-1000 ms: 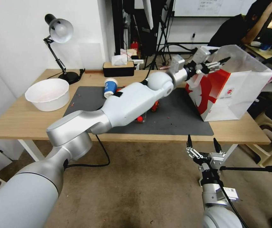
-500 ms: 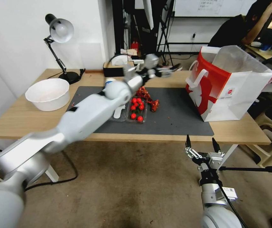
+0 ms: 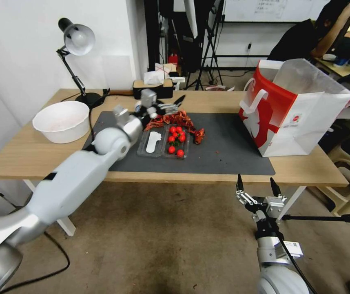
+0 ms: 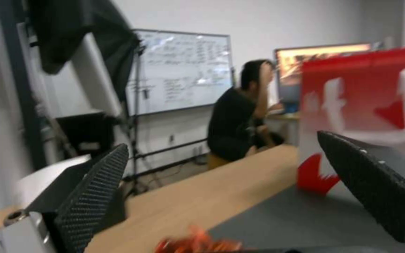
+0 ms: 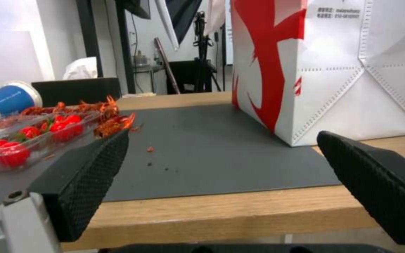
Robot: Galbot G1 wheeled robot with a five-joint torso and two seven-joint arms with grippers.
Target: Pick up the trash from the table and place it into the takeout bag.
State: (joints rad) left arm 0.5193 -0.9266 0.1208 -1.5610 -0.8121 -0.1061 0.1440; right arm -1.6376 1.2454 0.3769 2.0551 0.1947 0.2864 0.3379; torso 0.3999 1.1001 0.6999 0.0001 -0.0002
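Mat bare between tomato tray and bag: wide lane from near edge of surface toward far edge. Bag tall, blocks right end; mouth open on top. Red scraps and cup crowd far side of tray. White bowl and lamp fill left end. Black box at far edge.

We get even, bright indoor light, soft shadows; left wrist view heavily motion-blurred, head view bowed at the edges.
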